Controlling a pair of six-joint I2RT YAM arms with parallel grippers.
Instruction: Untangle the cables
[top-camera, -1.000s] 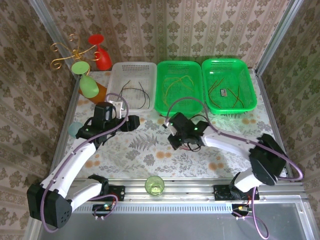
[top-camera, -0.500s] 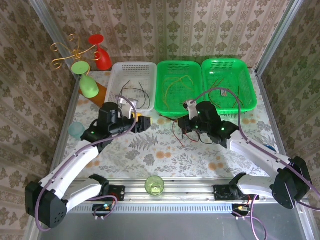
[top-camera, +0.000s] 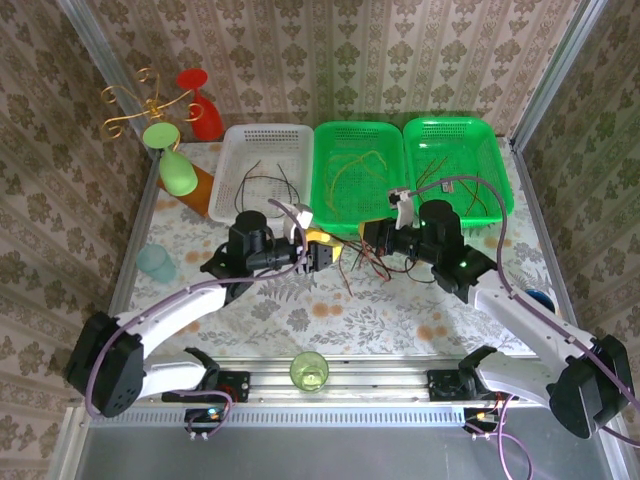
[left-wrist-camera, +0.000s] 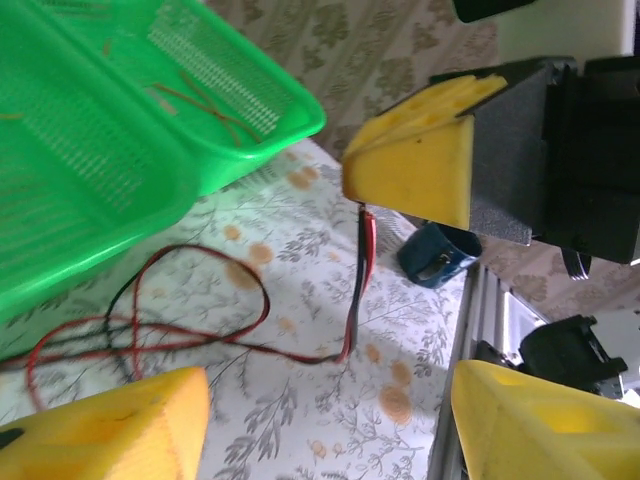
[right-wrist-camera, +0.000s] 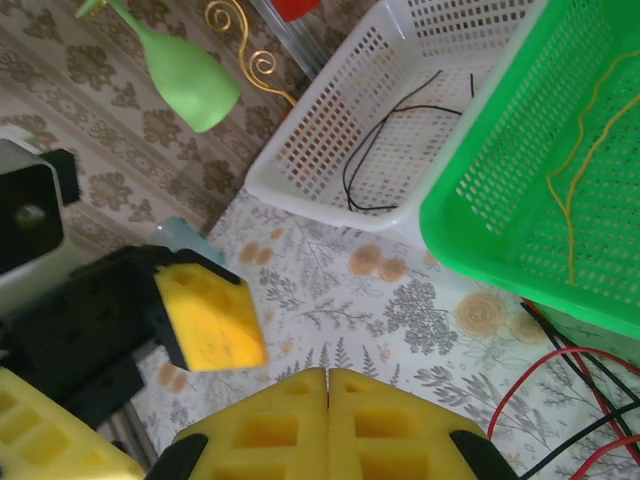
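Note:
A tangle of red and black cables (top-camera: 372, 268) lies on the flowered table in front of the middle green basket (top-camera: 360, 126). My right gripper (top-camera: 368, 240) is shut on the cables, holding a red-and-black strand (left-wrist-camera: 362, 270) that hangs down from its yellow tip. In the right wrist view its fingers (right-wrist-camera: 328, 375) are pressed together and red loops (right-wrist-camera: 545, 358) trail off to the right. My left gripper (top-camera: 325, 255) faces it from the left, a short way off. It is open (left-wrist-camera: 325, 400), with the cables and table in view between its fingers.
A white basket (top-camera: 265, 128) holds black wires; the two green baskets, the right one (top-camera: 455, 122), hold thin yellow and mixed wires. Green goblet (top-camera: 177, 170), red goblet (top-camera: 200, 105), pale blue cup (top-camera: 157, 262), dark blue cup (top-camera: 535, 298) and green cup (top-camera: 309, 371) stand around the edges.
The right gripper has risen and moved right and back, pulling the cables with it. The left gripper has swung right toward it, and its fingers have narrowed a little.

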